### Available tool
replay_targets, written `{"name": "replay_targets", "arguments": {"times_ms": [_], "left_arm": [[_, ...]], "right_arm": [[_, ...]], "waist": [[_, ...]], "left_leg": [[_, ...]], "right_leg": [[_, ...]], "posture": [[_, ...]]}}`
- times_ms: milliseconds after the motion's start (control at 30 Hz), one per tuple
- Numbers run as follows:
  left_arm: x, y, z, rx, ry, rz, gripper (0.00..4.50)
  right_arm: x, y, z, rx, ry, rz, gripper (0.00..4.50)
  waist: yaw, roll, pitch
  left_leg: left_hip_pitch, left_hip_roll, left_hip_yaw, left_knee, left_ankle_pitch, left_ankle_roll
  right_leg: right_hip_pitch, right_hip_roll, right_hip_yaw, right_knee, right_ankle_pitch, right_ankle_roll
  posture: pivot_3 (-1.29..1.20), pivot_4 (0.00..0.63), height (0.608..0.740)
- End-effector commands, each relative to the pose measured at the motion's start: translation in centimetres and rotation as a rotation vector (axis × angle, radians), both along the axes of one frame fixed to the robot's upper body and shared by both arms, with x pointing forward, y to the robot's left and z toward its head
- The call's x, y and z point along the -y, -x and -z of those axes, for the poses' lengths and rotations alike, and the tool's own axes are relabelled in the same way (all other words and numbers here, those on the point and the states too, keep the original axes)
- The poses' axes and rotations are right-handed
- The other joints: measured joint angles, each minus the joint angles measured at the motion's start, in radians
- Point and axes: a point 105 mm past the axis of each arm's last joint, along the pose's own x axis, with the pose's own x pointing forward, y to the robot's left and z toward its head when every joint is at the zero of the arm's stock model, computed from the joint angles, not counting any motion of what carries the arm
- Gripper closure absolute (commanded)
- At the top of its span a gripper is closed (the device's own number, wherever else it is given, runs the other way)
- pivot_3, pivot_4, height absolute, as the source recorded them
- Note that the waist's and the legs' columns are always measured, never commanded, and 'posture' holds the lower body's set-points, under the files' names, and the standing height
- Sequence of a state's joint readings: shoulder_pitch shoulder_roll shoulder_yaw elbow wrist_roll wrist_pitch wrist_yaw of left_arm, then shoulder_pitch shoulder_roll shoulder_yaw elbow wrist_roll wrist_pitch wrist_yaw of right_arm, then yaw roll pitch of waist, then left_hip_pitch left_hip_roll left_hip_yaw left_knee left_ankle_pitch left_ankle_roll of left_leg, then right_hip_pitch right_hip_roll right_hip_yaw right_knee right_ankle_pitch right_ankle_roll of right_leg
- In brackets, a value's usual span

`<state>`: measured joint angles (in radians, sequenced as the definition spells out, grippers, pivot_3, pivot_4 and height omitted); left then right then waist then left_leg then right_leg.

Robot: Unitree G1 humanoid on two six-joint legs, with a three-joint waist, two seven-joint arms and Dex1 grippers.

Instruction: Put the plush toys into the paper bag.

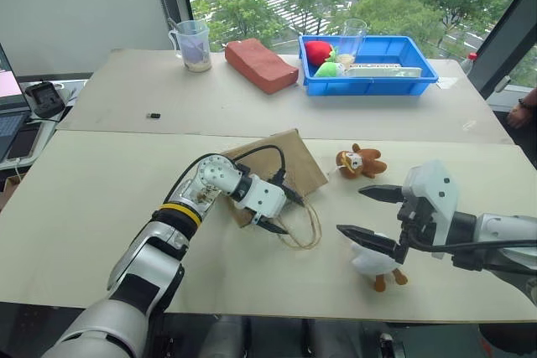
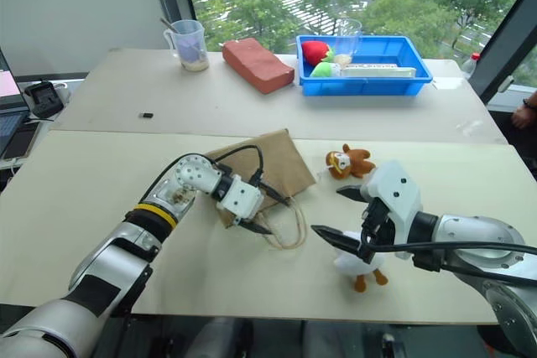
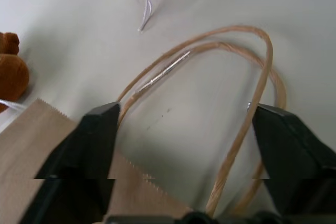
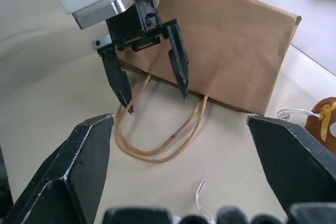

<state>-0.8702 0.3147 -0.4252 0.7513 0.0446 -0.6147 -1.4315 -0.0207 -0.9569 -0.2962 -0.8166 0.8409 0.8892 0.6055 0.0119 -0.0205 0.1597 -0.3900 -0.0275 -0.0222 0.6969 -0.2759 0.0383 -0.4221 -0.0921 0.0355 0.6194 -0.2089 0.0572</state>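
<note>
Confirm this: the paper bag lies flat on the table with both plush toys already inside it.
Not quite. The paper bag does lie flat on the table, but the left eye view shows both toys outside it: the brown teddy bear and the white bird sit on the table.

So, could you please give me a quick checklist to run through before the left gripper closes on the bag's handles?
1. Left gripper open, fingers straddling the cord handles: ok.
2. Handles free of tangles and lying on the table: ok.
3. Paper bag mouth open to take a toy: not ok, it lies flat and closed.
4. Teddy bear clear of the bag and handles: ok, it lies apart beside the bag.
5. White bird within reach of the right gripper: ok, that gripper is open just above it.
6. Whether the left fingers already touch the handles: cannot tell.
</note>
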Motion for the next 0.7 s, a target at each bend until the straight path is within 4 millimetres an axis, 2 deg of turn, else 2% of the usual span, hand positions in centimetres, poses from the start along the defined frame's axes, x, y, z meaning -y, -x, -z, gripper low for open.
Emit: {"name": "replay_targets", "arguments": {"times_ms": [33, 67, 133, 200, 267, 367, 467, 600, 667, 700], "left_arm": [[0.0, -0.1, -1.0, 0.014, 0.029, 0.013, 2.75], [-0.1, 0.1, -1.0, 0.007, 0.033, 0.019, 2.95], [0.2, 0.5, -1.4, -0.021, 0.065, 0.029, 3.82], [0.5, 0.6, -2.1, -0.052, 0.104, 0.019, 4.45], [0.4, 0.3, -3.1, -0.08, 0.145, -0.005, 4.45], [-0.1, -0.6, -6.0, -0.169, 0.266, -0.087, 4.45], [-0.8, -1.0, -8.1, -0.243, 0.354, -0.132, 4.45], [-1.5, -1.2, -9.8, -0.276, 0.428, -0.17, 4.45], [-1.7, -1.2, -10.3, -0.279, 0.444, -0.173, 4.45], [-1.8, -1.2, -10.4, -0.281, 0.452, -0.176, 4.48]], "right_arm": [[0.1, 0.0, -0.9, 0.045, 0.016, 0.003, 0.0], [0.1, -0.1, -0.9, 0.047, 0.016, 0.006, 0.0], [0.3, -0.3, -1.0, 0.05, 0.015, 0.013, 0.0], [0.4, -0.4, -1.0, 0.052, 0.016, 0.02, 0.0], [0.6, -0.6, -1.0, 0.055, 0.016, 0.03, 0.0], [1.3, -1.1, -1.0, 0.06, 0.016, 0.065, 0.0], [1.6, -1.4, -0.7, 0.057, 0.012, 0.08, 0.0], [1.7, -2.2, 0.1, 0.061, 0.009, 0.104, 0.0], [1.2, -2.6, 0.3, 0.052, -0.043, 0.093, 0.0], [0.7, -3.0, 0.4, 0.058, -0.068, 0.089, 0.26]], "waist": [[0.0, 0.0, 0.0], [0.0, 0.0, 0.0], [0.0, 0.0, 0.0], [0.001, 0.0, 0.0], [0.001, 0.0, 0.0], [-0.001, 0.0, 0.0], [-0.002, 0.0, 0.0], [-0.002, 0.0, 0.0], [-0.002, 0.0, 0.0], [-0.002, 0.0, 0.0]], "left_leg": [[0.0, 0.0, 0.0, 0.0, 0.0, 0.0], [0.0, 0.0, 0.0, 0.0, 0.0, 0.0], [0.0, 0.0, 0.0, 0.0, 0.0, 0.0], [0.0, 0.0, 0.0, 0.0, 0.0, 0.0], [0.0, 0.0, 0.0, 0.001, 0.0, 0.0], [0.0, 0.0, 0.0, 0.001, 0.0, 0.0], [0.0, 0.0, 0.0, 0.002, 0.0, 0.0], [0.001, 0.0, 0.0, 0.002, 0.0, 0.0], [0.001, 0.0, 0.0, 0.002, 0.0, 0.0], [0.001, 0.0, 0.0, 0.002, 0.0, 0.0]], "right_leg": [[0.0, 0.0, 0.0, 0.0, 0.0, 0.0], [0.0, 0.0, 0.0, 0.0, 0.0, 0.0], [0.0, 0.0, 0.0, 0.001, 0.0, 0.0], [0.0, 0.0, 0.0, 0.001, 0.0, 0.0], [0.0, 0.0, 0.0, 0.001, 0.0, 0.0], [0.0, 0.0, 0.0, 0.002, 0.0, 0.0], [0.0, 0.0, 0.0, 0.004, 0.0, 0.0], [0.0, 0.0, 0.0, 0.005, -0.001, 0.001], [0.0, 0.0, 0.0, 0.005, -0.001, 0.001], [0.0, 0.0, 0.0, 0.005, 0.0, 0.001]], "posture": [[0.0, 0.15, 0.74], [0.0, 0.15, 0.74], [0.0, 0.15, 0.74], [0.0, 0.15, 0.74], [0.0, 0.15, 0.74], [0.0, 0.15, 0.74], [0.0, 0.15, 0.74], [0.0, 0.15, 0.74], [0.0, 0.15, 0.74], [0.0, 0.15, 0.74]]}}
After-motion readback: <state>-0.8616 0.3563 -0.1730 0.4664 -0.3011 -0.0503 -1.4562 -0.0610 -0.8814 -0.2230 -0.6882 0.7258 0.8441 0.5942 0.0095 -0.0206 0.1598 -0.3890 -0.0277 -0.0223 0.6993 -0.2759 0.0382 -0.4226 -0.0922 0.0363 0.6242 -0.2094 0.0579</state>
